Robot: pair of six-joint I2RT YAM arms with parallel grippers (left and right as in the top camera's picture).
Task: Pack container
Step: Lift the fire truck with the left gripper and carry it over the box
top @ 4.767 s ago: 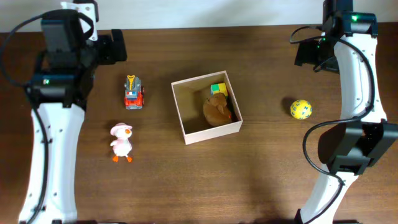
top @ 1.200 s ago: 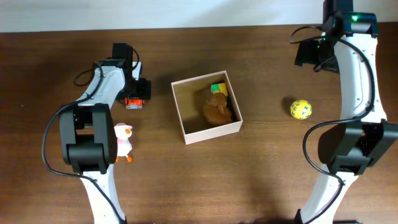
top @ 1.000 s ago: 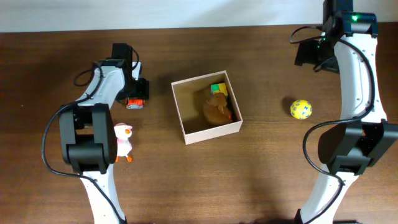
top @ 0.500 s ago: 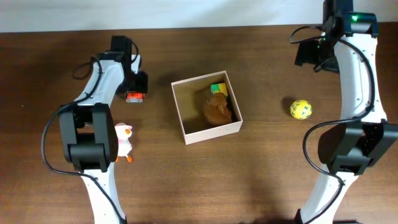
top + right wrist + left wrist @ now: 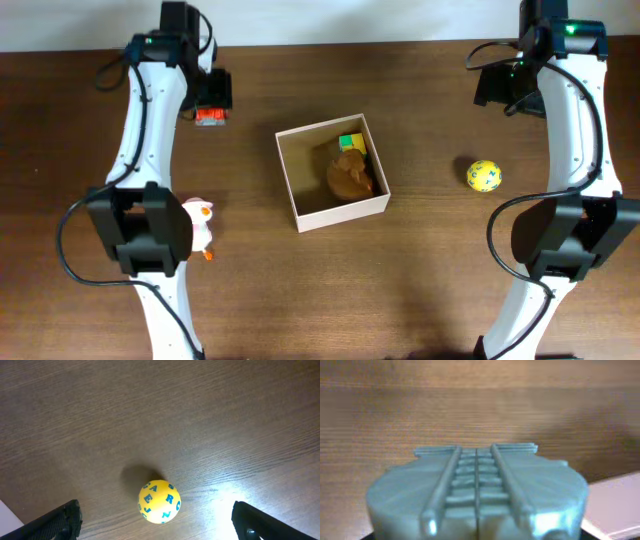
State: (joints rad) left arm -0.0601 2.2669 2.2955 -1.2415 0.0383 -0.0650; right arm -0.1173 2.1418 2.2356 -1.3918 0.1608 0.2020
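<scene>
Two arms stand over a dark wooden tabletop (image 5: 420, 290), one at each side. The container (image 5: 296, 190), a cream-walled square box with a tan inside, sits at the middle of the tabletop, turned a little out of square with the edges. It holds a brown toy (image 5: 350, 176) against its right wall and a yellow-and-green block (image 5: 351, 143) in its far right corner. The left gripper (image 5: 211, 104) is out by the far edge, left of the container and well apart from it, clenched on a red toy truck (image 5: 209, 118). In the left wrist view a blurred grey moulding with two rails and cross rungs fills the lower frame, and the fingers themselves do not show. A white duck toy (image 5: 199, 224) with an orange bill lies toward the left edge, partly hidden by the left arm's own dark joint. The right gripper (image 5: 495, 90) hangs near the far right corner, its fingers (image 5: 57, 521) spread wide and holding nothing. Below it, between the container and the right edge, rests a yellow ball (image 5: 483, 176) printed with blue capital letters, among which A, R and C can be read.
</scene>
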